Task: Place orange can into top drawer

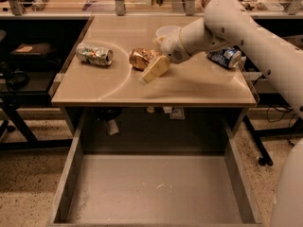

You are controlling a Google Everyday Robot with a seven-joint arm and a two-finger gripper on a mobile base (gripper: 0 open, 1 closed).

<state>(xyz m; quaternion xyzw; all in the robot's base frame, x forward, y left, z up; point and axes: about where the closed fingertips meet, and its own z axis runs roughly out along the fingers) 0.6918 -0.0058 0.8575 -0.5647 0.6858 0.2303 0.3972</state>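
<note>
**Around the tool, on the table and below it**

The tool (152, 71) hangs low over the flat tan wooden table (189, 89), near its middle. Just behind it and slightly left lies the crushed orange-gold metal can (141, 58); whether they touch cannot be told. Farther left lies the dented green-silver metal can (94, 54). Behind the tool sits the round white bowl (166, 31). To its right, well apart, lies the blue metal can (226, 57). In front and below, the wide shallow grey drawer (156, 188) stands pulled out.
</note>
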